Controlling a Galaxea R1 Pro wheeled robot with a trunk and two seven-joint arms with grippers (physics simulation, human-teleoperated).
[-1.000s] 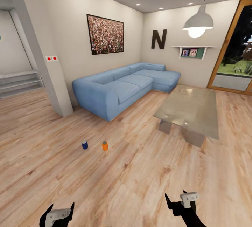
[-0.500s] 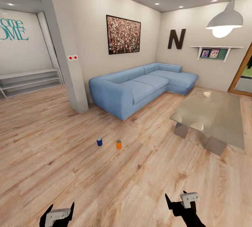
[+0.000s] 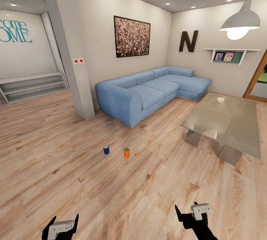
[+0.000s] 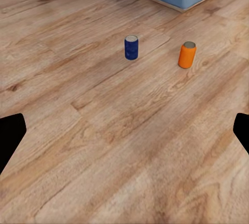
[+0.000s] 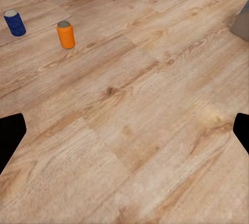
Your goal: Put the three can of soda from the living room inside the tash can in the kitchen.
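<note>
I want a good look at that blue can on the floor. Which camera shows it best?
The left wrist view: the blue can stands upright, large and whole. The right wrist view catches it near its picture's edge, and the head view shows it small and far off.

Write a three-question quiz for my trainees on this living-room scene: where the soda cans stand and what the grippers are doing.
1. True or false: the blue can and orange can stand upright on the wood floor.
2. Which lies nearer the cans? A) the blue sofa B) the glass coffee table
3. Fill in: the left gripper and right gripper are both ____ and hold nothing.

Key: 1 true; 2 A; 3 open.
</note>
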